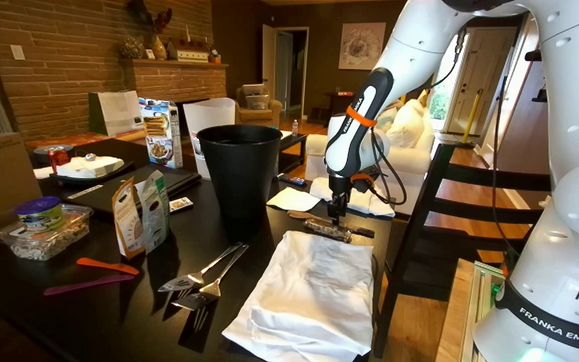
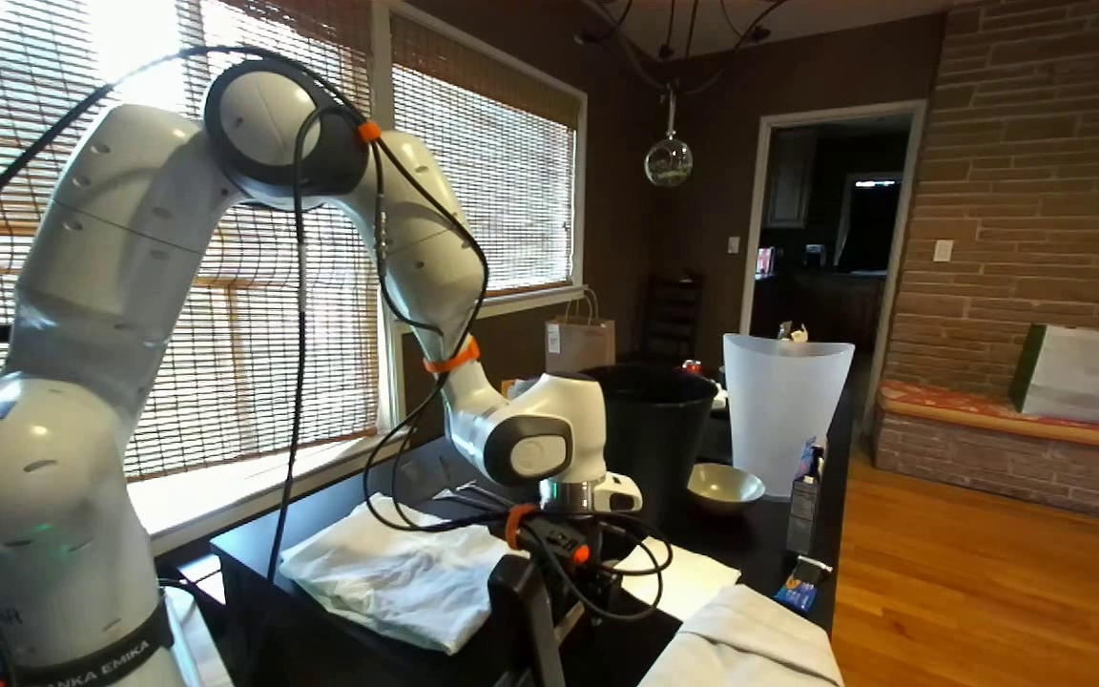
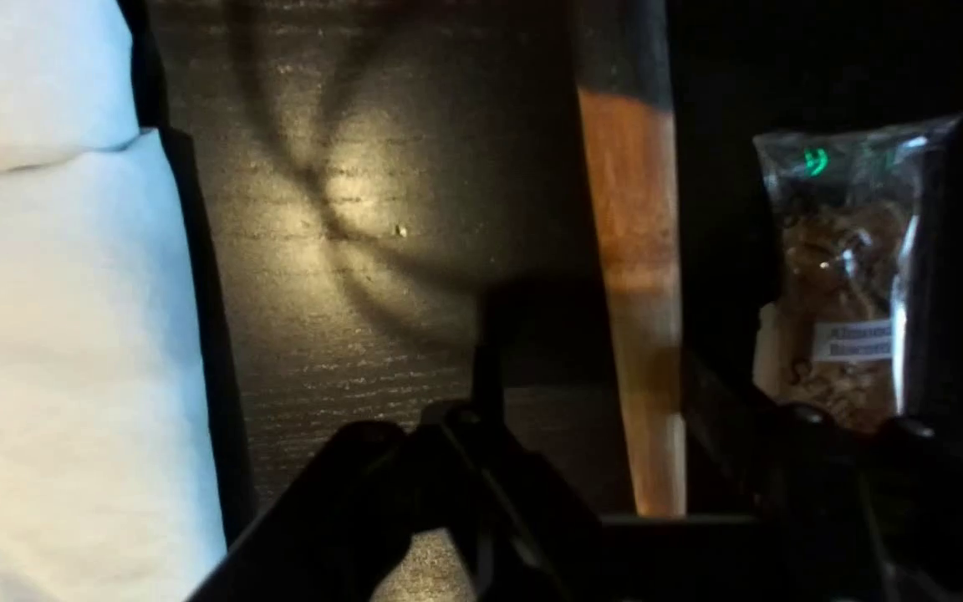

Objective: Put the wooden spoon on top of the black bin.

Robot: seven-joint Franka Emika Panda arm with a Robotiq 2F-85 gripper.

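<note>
My jaws stand parted on either side of the wooden spoon (image 3: pixel 636 209), which lies flat on the dark tabletop (image 1: pixel 118 322).

In the wrist view its long axis runs nearly straight from top to bottom, leaning slightly, dark at the upper end and brown below; the lower end is hidden. One jaw stands clear of the wood; whether the opposite jaw touches it, I cannot tell. A clear packet (image 3: pixel 853 309) lies just beside it, roughly parallel, with a white cloth (image 3: pixel 72 351) farther off across the spoon. In an exterior view the spoon's brown end points toward the tall black bin (image 1: pixel 239 171), upright on the same tabletop and apart from the spoon; the dark end points away from it.
</note>
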